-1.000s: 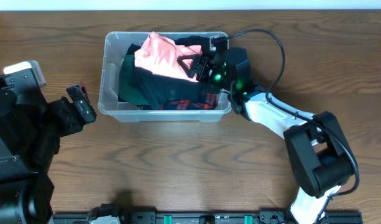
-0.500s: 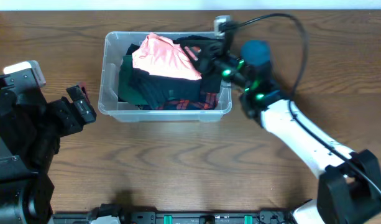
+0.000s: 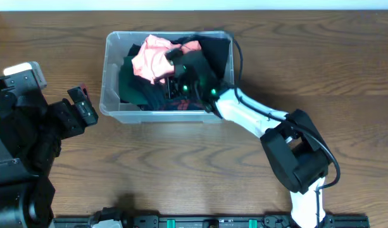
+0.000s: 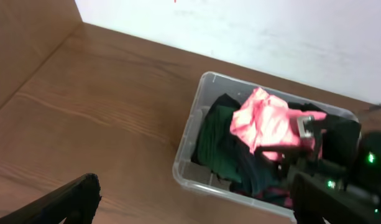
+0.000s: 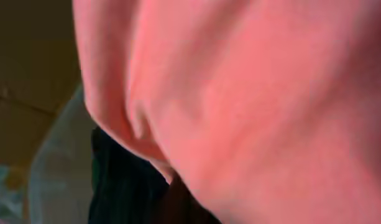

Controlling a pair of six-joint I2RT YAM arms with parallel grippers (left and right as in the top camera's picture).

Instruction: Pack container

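Upper centre: right gripper, jaws closed, pressed into the pink garment atop dark clothes inside the clear container; left gripper gapes empty at frame left.

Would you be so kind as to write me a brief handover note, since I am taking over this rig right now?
Left gripper: open, empty, over the table left of the container.
Right gripper: shut, down in the container against the pink garment; whether it pinches the fabric does not show.
Done: the pink garment, a dark green garment and black clothes lie inside the container.
Left: the pink garment sits bunched on top; probably press it flat, then withdraw the right arm.
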